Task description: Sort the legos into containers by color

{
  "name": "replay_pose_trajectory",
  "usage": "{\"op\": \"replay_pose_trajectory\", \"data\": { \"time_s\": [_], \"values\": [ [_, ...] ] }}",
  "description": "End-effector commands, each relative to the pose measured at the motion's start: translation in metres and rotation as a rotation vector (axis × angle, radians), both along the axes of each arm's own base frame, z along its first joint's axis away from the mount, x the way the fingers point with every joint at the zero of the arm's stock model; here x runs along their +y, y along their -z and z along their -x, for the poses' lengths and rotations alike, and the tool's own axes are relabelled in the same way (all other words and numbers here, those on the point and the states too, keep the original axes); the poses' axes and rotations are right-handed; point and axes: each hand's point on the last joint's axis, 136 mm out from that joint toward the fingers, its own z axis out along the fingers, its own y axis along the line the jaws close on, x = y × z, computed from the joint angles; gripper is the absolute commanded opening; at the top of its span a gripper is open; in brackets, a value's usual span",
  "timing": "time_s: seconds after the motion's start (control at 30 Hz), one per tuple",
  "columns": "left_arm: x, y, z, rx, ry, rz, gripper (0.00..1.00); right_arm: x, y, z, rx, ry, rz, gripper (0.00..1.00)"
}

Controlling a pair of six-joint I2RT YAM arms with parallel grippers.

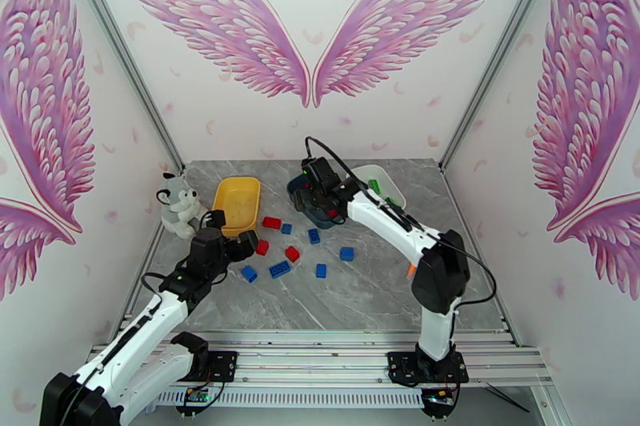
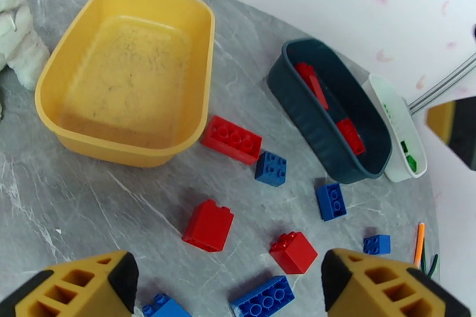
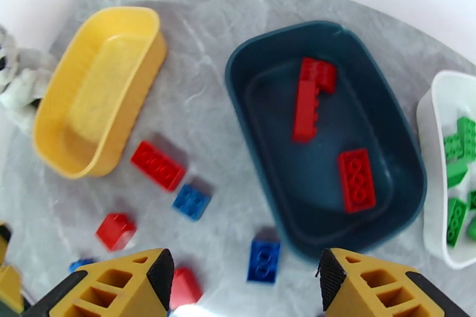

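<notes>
Husky point(image 1: 178, 204), grey-white plush, sits upright on the grey marbled table point(image 1: 360, 300), off to the left of the left gripper point(image 1: 246, 244) and a little beyond it, well apart; in the left wrist view it sits cut off at the upper left corner. Far ahead of the gripper stands a white back wall point(image 1: 308, 132) painted with a pair of pink wings point(image 1: 308, 44), with more wings on both side walls and slanting metal posts point(image 1: 120, 52) at the corners. Behind the gripper, aluminium rails point(image 1: 320, 344) run along the near table edge.
</notes>
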Motion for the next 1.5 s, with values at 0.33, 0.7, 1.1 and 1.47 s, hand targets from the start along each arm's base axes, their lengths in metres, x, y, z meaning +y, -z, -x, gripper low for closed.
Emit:
{"op": "replay_pose_trajectory", "data": {
  "time_s": [0.33,0.7,1.1,1.47],
  "values": [
    [0.017,0.04,0.036,0.199,-0.091,-0.17,0.84,-0.037,0.06,0.13,0.105,-0.024,-0.106,0.8],
    [0.014,0.084,0.034,0.364,-0.125,-0.268,0.85,-0.019,0.049,0.159,0.057,-0.108,-0.152,0.78],
    [-0.003,0.115,0.019,0.473,-0.069,-0.332,0.82,-0.028,0.035,0.155,-0.004,-0.1,-0.117,0.78],
    [-0.004,0.139,0.043,0.549,-0.042,-0.288,0.58,-0.027,0.039,0.154,-0.003,-0.099,-0.105,0.78]
  ]
}}
